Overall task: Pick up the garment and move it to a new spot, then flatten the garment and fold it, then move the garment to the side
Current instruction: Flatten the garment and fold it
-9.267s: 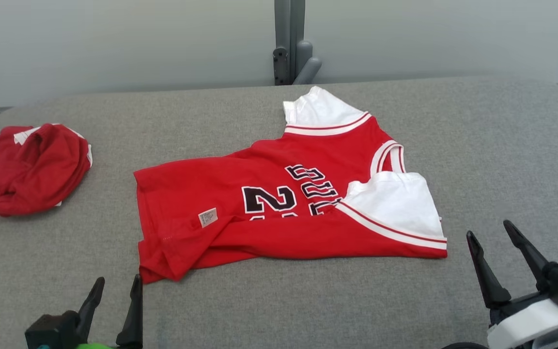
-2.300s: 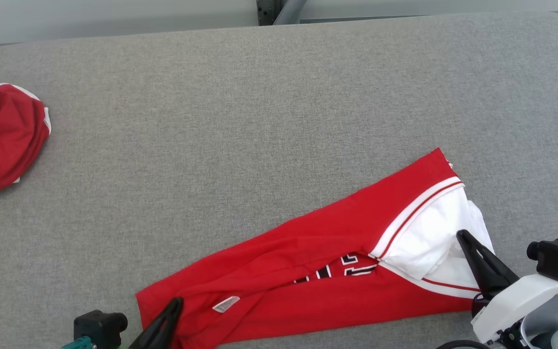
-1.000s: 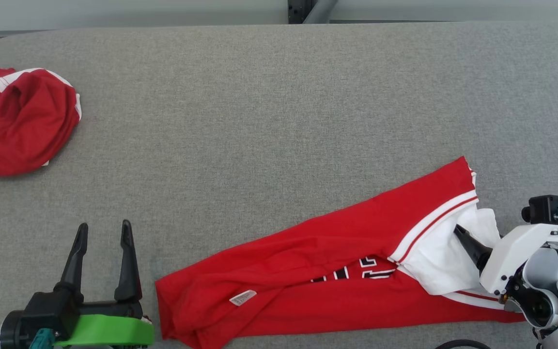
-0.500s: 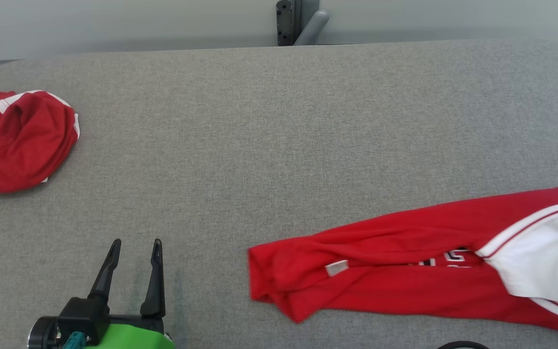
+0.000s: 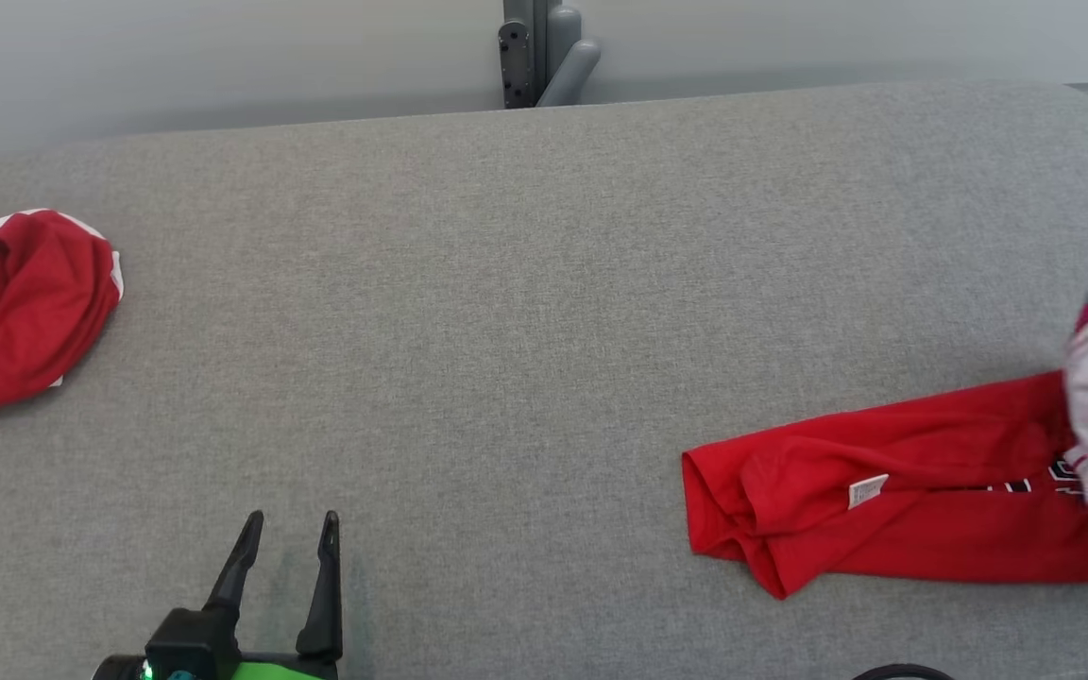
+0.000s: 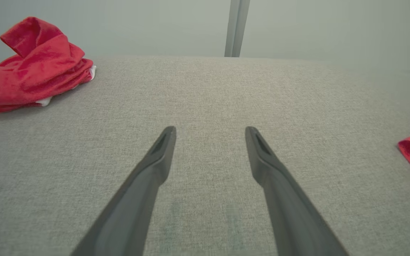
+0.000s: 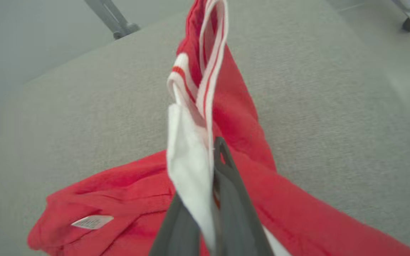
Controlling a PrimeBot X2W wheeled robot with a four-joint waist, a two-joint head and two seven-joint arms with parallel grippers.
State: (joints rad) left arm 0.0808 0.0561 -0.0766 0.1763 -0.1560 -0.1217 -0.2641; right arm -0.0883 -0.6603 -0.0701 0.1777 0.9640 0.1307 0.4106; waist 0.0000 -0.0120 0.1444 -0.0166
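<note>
Hauled the garment (image 5: 931, 515) from the middle of the table (image 5: 544, 312) far over to its right side, gathering it from a spread shirt into a long narrow strip. Clamped the right end effector (image 7: 219, 156) on the white sleeve (image 7: 187, 153) within the last second and raised that end off the table, striped trim now standing up. Drawn the left end effector (image 5: 292, 521) away from the hem pinched earlier, fingers now spread, well apart from the cloth.
</note>
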